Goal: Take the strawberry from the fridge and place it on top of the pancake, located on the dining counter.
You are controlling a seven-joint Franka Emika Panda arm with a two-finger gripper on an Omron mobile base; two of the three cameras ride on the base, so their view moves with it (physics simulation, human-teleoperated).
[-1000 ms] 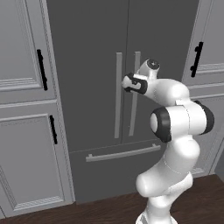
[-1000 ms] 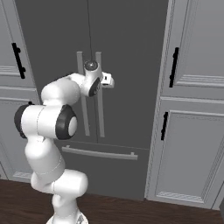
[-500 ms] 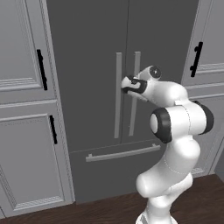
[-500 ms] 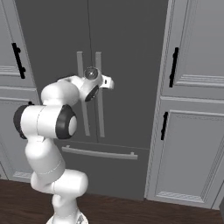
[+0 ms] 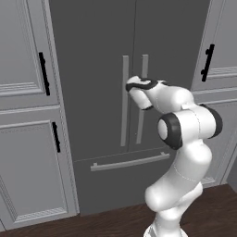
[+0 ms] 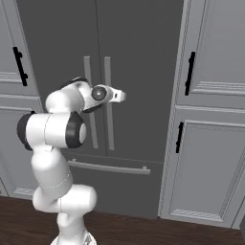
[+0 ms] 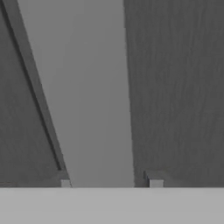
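Your gripper [image 7: 110, 183] has its two fingertips [image 7: 155, 181] at 6 o'clock in the hand view, one on each side of a long grey handle [image 7: 83, 96]. The left tip looks to be against the bar and a thin gap shows at the right tip, so you cannot tell whether the hold is firm or the jaws are merely set around it. The dark seam between the doors runs at 9 o'clock from that handle. In the left base view the gripper [image 5: 131, 86] sits at the pair of vertical handles, around the middle of their length, and the drawer bar [image 5: 129, 163] lies at 6 o'clock below it.

Both doors of the fridge [image 5: 92, 55] are shut flush. Judging by the task, the strawberry is inside, behind those doors. Grey cabinets [image 5: 28, 152] flank the fridge at 9 and 3 o'clock.

Treat this as the very start: at most the handle has been reached. You have yet to pull the door open, pick the strawberry, drive to the dining counter and set it on the pancake
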